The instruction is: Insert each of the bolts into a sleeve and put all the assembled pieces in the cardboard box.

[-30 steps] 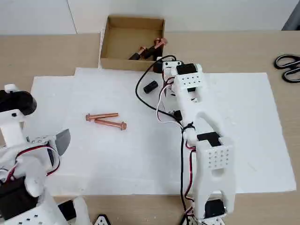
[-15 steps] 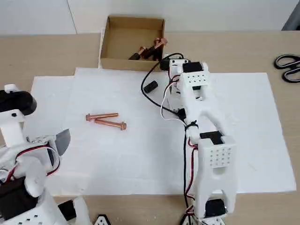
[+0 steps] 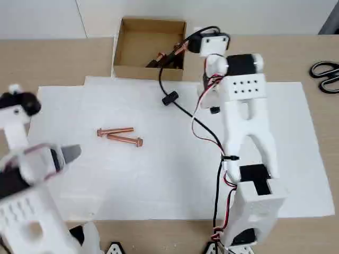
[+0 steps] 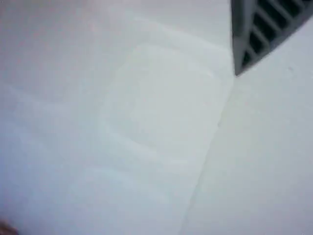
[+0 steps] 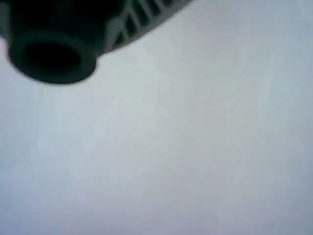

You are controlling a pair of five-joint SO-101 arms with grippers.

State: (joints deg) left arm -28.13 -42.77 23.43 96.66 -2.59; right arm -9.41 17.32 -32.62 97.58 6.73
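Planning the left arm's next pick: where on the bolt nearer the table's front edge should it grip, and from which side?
Probably the shank of that bolt, toward its flanged head, from straight above with jaws across it. It lies flat on the white sheet, and the other bolt crowds its plain end.

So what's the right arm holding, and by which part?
The right gripper seems to grip a black sleeve by its side wall, leaving the open end free.
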